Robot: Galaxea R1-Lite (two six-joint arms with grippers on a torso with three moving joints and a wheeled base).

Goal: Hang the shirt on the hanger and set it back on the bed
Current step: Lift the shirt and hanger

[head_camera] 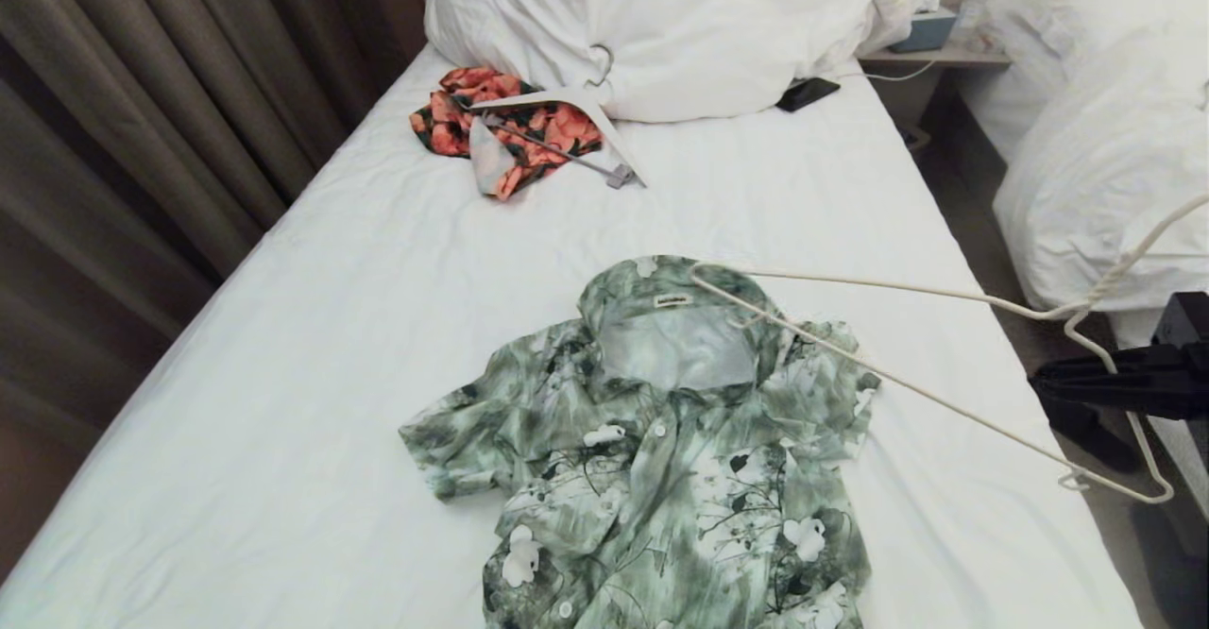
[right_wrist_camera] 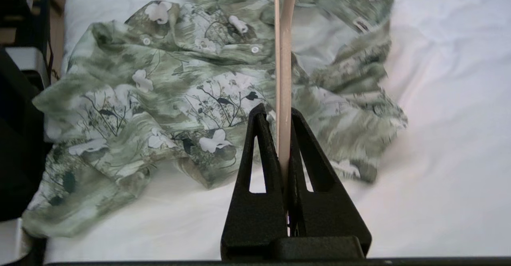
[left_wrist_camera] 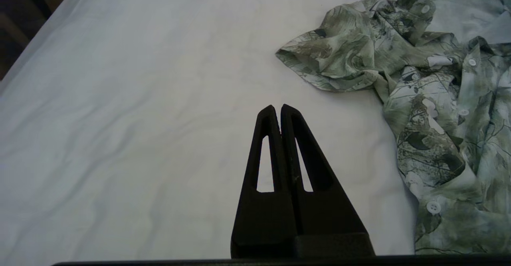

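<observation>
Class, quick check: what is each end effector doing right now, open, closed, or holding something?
Left end effector: closed, holding nothing, over the bed.
Right end effector: closed on the hanger, beside the shirt.

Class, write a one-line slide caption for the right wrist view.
Right pincer shut on the cream hanger, held over the green leafy shirt on the bed.

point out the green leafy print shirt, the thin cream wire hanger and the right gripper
green leafy print shirt (head_camera: pixel 661 459), head view, on the buttoned front.
thin cream wire hanger (head_camera: pixel 945 406), head view, on its long bottom bar.
right gripper (right_wrist_camera: pixel 279 116), right wrist view, between the fingertips shut on the hanger.
</observation>
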